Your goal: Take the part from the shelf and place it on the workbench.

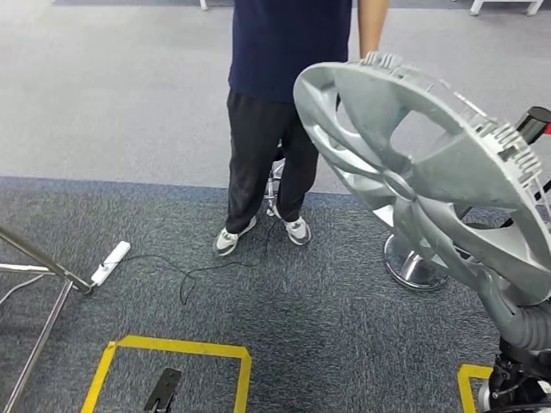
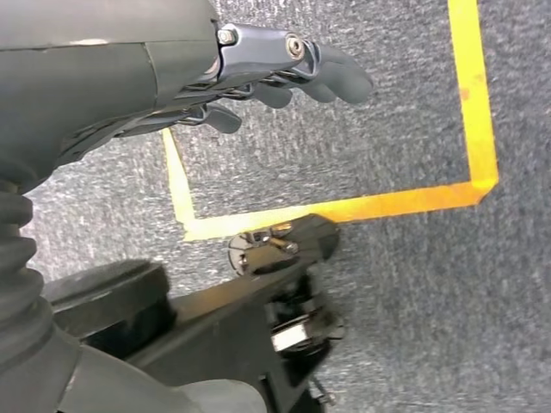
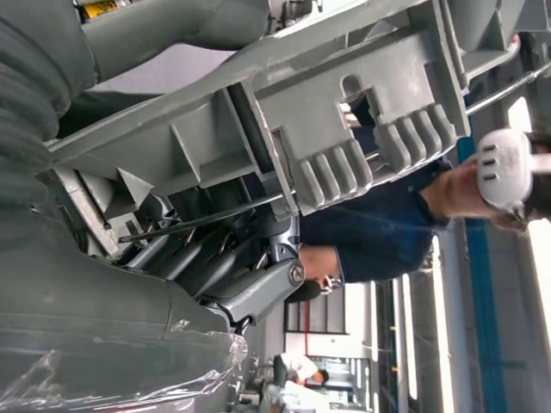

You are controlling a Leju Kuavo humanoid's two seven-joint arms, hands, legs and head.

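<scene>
At the right of the head view, the wheel cover (image 1: 422,185) is carried tilted in the air, gripped at its near lower edge by the right hand (image 1: 520,323). It is off the shelf and not yet on a workbench. A person (image 1: 279,112) stands just beyond it, with a power strip (image 1: 110,262) and its cable lying on the carpet (image 1: 325,327) to the left. Risk: the cover is large and held at one edge, so a swing or turn could strike the person or work the rim loose. Yellow floor tape (image 1: 176,348) marks a box near the robot, and a metal frame (image 1: 39,258) stands at the far left.

Left wrist view: the left hand (image 2: 286,73) hangs over the carpet with fingers extended, grasping nothing.

Right wrist view: dark fingers (image 3: 195,258) wrap behind the ribbed back of the cover, clenched on it. The floor is grey carpet, darker near the robot, in a wide indoor hall.
</scene>
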